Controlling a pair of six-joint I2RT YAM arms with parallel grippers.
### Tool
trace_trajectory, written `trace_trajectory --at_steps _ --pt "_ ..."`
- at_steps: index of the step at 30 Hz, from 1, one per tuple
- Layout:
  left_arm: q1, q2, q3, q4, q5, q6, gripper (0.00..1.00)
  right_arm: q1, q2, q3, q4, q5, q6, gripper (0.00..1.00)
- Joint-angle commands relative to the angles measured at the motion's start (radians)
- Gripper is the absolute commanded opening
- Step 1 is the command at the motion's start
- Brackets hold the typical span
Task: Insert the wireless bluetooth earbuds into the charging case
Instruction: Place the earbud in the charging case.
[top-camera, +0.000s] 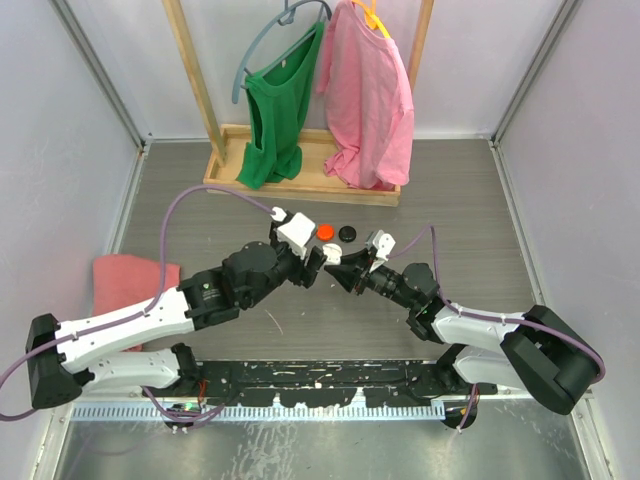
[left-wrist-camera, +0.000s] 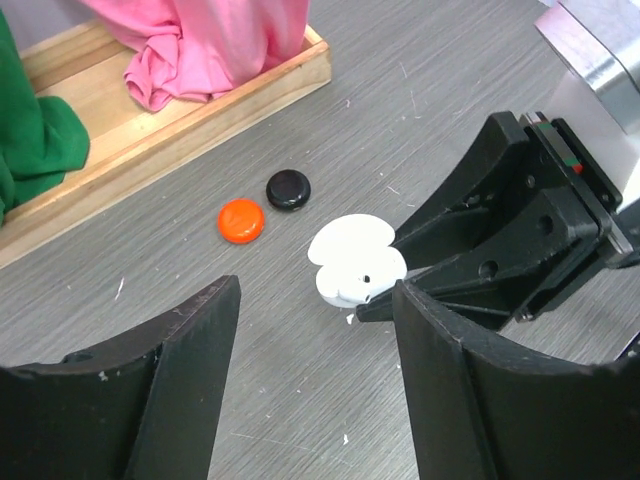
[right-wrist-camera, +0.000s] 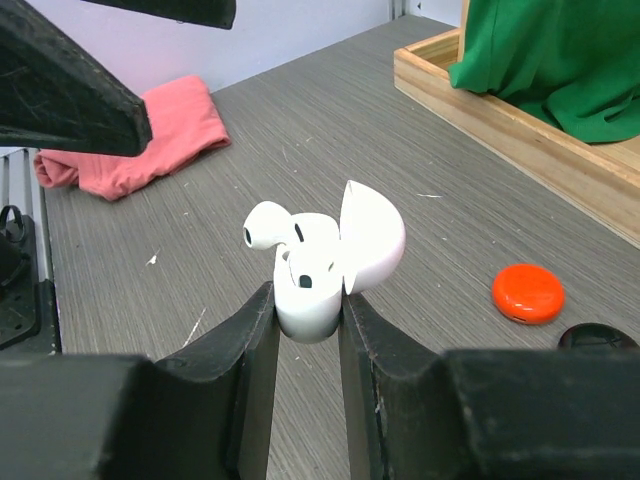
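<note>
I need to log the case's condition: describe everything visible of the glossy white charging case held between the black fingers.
The glossy white rounded plastic charging case stands upright, clamped at both sides between the black fingers of the right gripper. Its hinged lid is flipped open. Two white earbuds sit in it, one poking up higher. It is held clear of the grey table.

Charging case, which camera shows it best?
Right wrist: the case sits centred and close, lid open, an earbud poking out. Left wrist shows it smaller, its inside hidden; the top view barely shows it.
</note>
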Motion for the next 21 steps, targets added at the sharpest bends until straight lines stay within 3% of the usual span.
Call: trace_trajectory --at_steps 1,21 --pt "-0.005 0.041 0.073 -0.016 -0.064 -0.081 0.65 0.005 -0.019 0.005 0.067 0.017 -0.001 0.01" --pt "0.023 0.129 0.083 -0.059 -0.147 -0.130 0.68 0.004 -0.028 0.004 0.065 0.022 -0.003 0.01"
